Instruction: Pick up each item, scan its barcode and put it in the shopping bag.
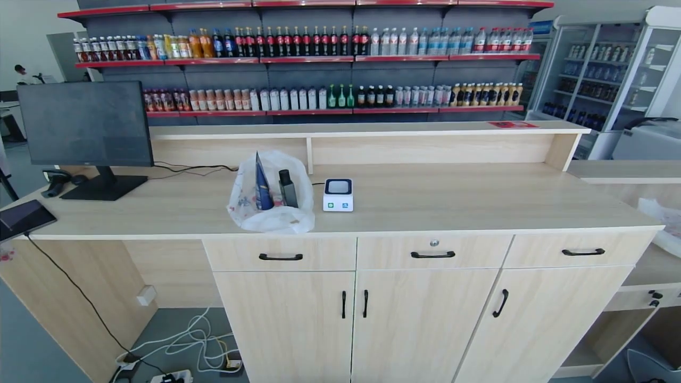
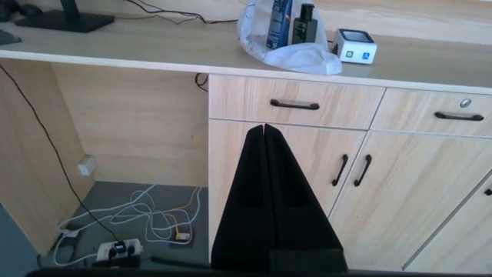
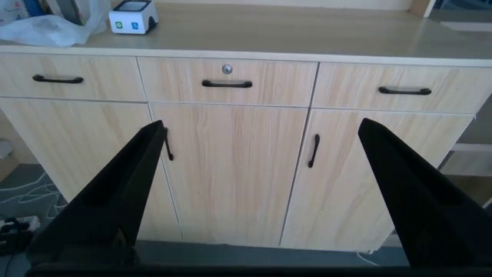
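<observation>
A translucent white shopping bag (image 1: 271, 213) sits on the wooden counter (image 1: 425, 202); a blue tube (image 1: 262, 183) and a dark bottle (image 1: 288, 189) stand inside it. A small white barcode scanner (image 1: 338, 194) stands just right of the bag. In the left wrist view the bag (image 2: 292, 54), tube (image 2: 279, 23), bottle (image 2: 305, 25) and scanner (image 2: 356, 45) lie far beyond my left gripper (image 2: 264, 128), which is shut and low before the cabinet doors. My right gripper (image 3: 261, 131) is open with nothing between its fingers, also low before the cabinet, with the scanner (image 3: 132, 16) far off.
A dark monitor (image 1: 85, 133) stands at the counter's left, with a tablet (image 1: 24, 215) at the left edge. A raised shelf (image 1: 372, 130) runs along the back. Drawers and doors with black handles (image 1: 280, 257) front the counter. Cables (image 1: 186, 346) lie on the floor.
</observation>
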Controlling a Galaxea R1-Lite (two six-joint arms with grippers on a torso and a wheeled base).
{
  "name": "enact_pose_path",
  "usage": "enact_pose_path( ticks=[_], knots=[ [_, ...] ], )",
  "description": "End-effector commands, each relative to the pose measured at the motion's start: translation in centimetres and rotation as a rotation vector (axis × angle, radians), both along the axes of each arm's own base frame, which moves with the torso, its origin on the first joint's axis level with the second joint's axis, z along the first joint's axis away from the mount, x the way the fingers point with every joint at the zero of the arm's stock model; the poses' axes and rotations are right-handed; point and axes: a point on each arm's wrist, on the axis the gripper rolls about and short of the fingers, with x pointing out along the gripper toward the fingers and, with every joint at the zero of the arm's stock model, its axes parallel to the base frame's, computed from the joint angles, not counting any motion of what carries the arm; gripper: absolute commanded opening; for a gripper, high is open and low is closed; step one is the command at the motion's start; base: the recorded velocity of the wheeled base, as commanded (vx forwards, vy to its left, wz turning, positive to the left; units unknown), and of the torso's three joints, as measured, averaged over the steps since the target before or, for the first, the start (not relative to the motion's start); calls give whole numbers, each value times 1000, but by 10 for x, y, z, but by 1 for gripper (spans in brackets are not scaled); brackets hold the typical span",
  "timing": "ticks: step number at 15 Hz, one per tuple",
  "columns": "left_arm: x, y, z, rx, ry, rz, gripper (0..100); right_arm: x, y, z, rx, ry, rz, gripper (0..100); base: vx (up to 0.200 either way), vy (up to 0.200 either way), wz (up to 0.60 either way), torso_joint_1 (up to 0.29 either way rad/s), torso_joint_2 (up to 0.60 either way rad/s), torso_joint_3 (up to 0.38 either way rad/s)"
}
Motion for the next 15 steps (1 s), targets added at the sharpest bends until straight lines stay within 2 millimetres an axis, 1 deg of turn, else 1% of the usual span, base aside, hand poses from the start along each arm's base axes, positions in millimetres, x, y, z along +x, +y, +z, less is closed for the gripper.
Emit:
enact_pose_path(
  ticks=[1,6,15],
  knots=[
    [0,0,0,0,0,1,0,0,0,0,0,1,1,100,-200,0,0,2,7,2],
    [0,0,0,0,0,1,0,0,0,0,0,1,2,100,-200,0,0,2,0,3],
    [0,0,0,1,0,1,0,0,0,0,0,1,1,100,0,0,0,0,0,0]
  ],
)
